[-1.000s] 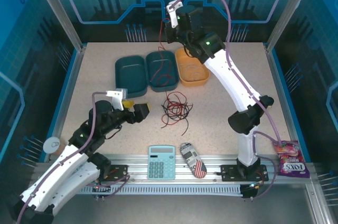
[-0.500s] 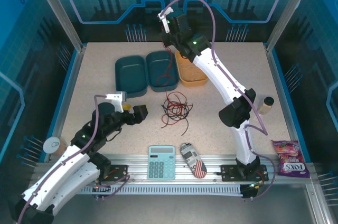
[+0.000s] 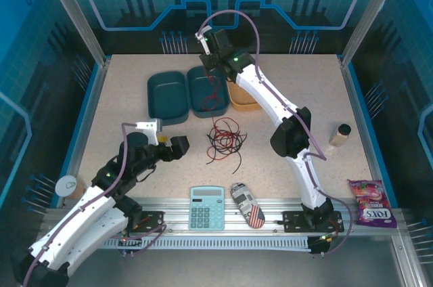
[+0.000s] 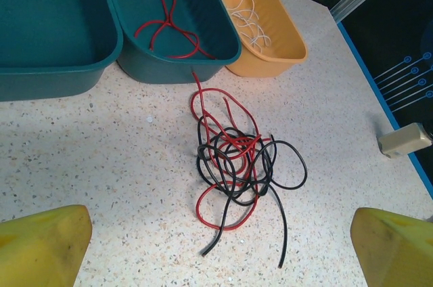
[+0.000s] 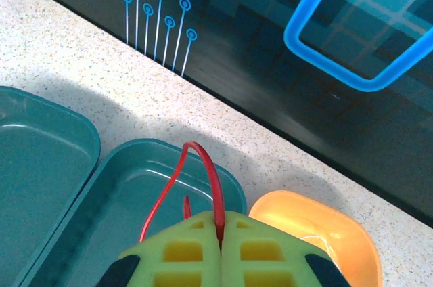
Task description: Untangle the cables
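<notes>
- Trays: 3, in a row toward the table's far edge: left teal tray, middle teal tray, orange tray. They sit touching side by side.
- Middle teal tray holds a red cable. Part of it lies looped on the tray floor and part rises out of it.
- Right gripper hangs above the middle teal tray. Its yellow-green fingers are pressed together, pinching that red cable, which arcs up from between them.
- Orange tray holds white cables, thin and looped; I can't count them.
- The tangle of red and black cables lies loose around the table's centre, just in front of the trays. I can't read the strand count. One red strand reaches up to the middle teal tray's near wall.
- Left gripper is well above the table, left of the tangle and apart from it. Its yellow fingers are spread wide with nothing between them.
- Near edge: 1 calculator and 1 flag-patterned item.
- Right edge: 1 small bottle.
</notes>
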{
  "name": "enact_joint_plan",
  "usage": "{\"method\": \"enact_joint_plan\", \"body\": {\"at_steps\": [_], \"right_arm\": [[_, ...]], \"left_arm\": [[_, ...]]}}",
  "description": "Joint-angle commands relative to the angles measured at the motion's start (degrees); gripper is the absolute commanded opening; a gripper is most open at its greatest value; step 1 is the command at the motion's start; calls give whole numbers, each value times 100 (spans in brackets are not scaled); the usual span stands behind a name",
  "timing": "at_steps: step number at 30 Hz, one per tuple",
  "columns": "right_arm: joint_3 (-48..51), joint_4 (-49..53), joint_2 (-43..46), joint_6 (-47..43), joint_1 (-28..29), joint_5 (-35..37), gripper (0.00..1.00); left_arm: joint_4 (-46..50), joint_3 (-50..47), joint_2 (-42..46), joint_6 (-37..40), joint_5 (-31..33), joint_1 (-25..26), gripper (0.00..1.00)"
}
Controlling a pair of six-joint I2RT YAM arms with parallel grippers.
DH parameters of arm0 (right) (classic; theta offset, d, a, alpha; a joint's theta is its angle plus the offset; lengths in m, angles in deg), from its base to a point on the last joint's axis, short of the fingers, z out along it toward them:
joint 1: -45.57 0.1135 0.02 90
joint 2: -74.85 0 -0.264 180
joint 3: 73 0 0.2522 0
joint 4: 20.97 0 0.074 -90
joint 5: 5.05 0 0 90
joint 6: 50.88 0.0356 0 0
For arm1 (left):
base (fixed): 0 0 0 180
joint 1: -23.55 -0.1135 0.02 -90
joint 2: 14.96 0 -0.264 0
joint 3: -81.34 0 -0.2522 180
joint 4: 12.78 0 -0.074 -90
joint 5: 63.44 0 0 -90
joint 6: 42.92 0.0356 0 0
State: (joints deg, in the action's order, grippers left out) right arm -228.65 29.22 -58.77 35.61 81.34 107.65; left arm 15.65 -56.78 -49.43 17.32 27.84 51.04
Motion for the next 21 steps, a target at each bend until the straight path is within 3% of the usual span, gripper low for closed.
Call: {"method": "enact_joint_plan", "body": {"at_steps": [1, 11, 21], "right_arm": [[-113, -108, -214, -124, 101, -140, 0], [341, -15, -289, 343, 115, -625, 1], [482, 306, -475, 566, 71, -608, 5]], "left_arm": [[-149, -99, 30, -118, -7, -25, 99], [-123, -139, 20, -74, 12, -26, 99], [0, -122, 36, -118, -26, -26, 99]]}}
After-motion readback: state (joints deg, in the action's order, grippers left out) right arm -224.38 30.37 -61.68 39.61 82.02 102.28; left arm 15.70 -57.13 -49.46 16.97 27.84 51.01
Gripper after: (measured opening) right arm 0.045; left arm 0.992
